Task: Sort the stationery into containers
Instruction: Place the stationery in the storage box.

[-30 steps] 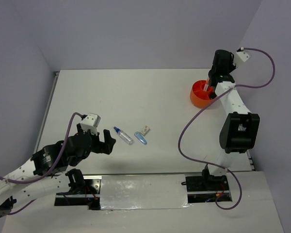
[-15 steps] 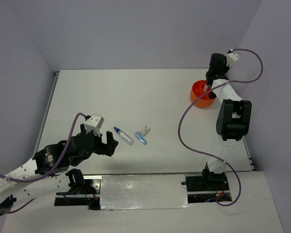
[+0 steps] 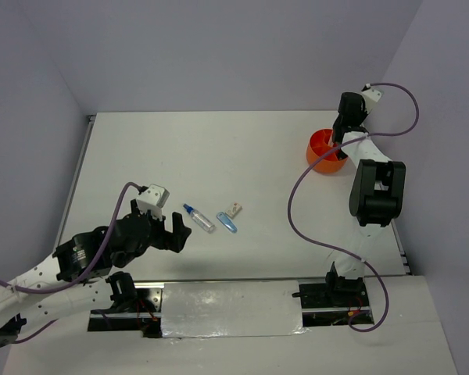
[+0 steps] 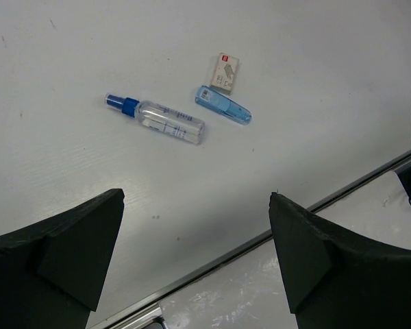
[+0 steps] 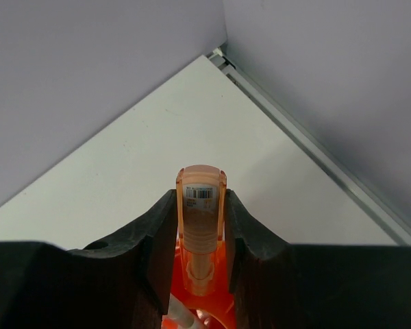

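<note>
My right gripper is shut on a translucent peach piece with a barcode label and holds it upright over the orange tub. In the top view the gripper hangs over the tub at the far right. A blue-capped clear tube, a blue clip and a small whitish block lie on the table. My left gripper is open and empty just left of the tube. Its wrist view shows the tube, clip and block beyond the open fingers.
The table's metal front edge runs under the left gripper. The far right corner rail and grey walls stand close behind the tub. A whitish item lies inside the tub.
The right arm has lowered and its wrist has shifted slightly left over the tub, still gripping the peach piece. The left gripper has crept a little toward the tube.
</note>
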